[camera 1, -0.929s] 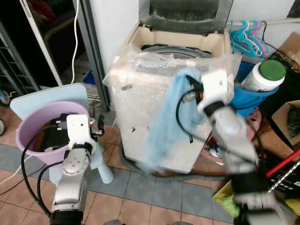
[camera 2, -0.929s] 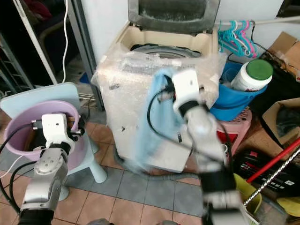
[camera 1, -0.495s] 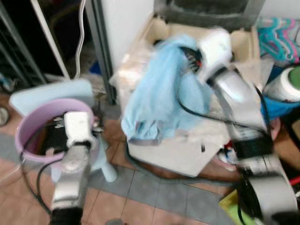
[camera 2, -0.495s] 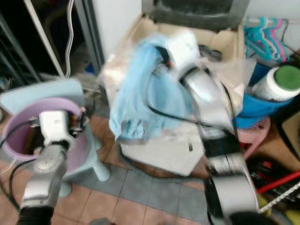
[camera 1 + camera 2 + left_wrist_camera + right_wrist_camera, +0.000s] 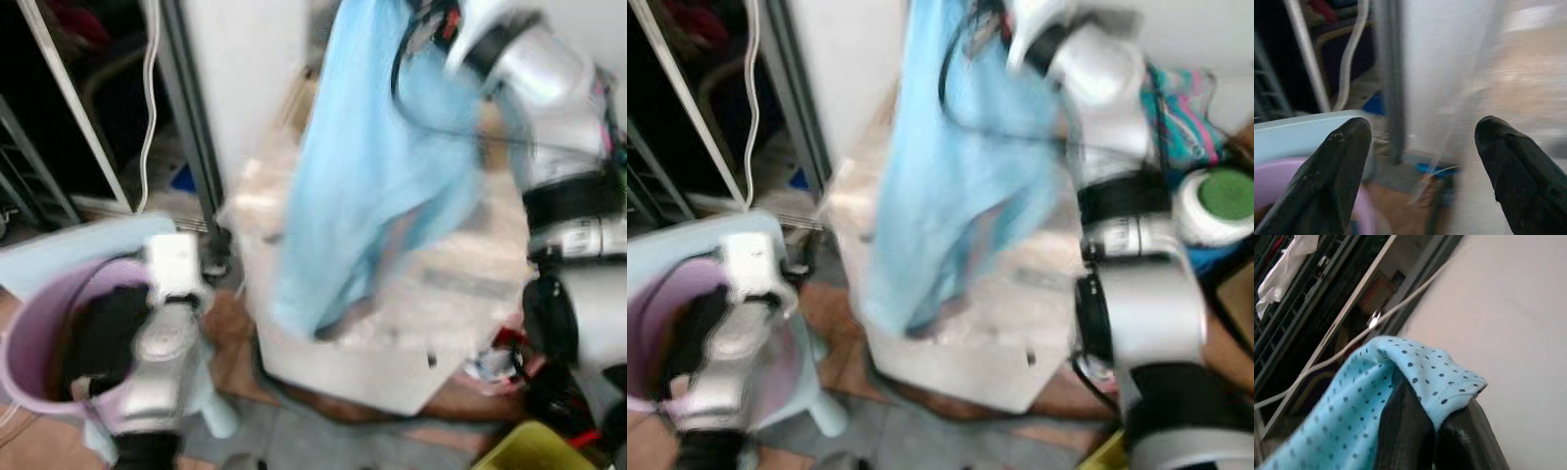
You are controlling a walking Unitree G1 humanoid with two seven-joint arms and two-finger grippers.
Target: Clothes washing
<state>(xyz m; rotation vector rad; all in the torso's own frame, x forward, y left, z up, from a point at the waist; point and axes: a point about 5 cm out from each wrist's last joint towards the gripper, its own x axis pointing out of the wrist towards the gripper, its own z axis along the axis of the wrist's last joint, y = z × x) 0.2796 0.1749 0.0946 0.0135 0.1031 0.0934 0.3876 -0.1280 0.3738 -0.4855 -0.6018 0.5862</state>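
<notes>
Two arms | right fingers (image 5: 1415,431) pinch blue garment (image 5: 382,166), draping over washer (image 5: 392,323) | left fingers (image 5: 1342,166) spread beside pink basin (image 5: 29,352)

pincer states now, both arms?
Left pincer: open, holding nothing, near the purple basin.
Right pincer: shut on the light blue garment, lifted above the washing machine.

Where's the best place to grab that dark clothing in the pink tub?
Probably the bunched top of the dark clothing, coming straight down into the open pink tub. It is piled loosely, and the open left gripper hovers beside the tub.
</notes>
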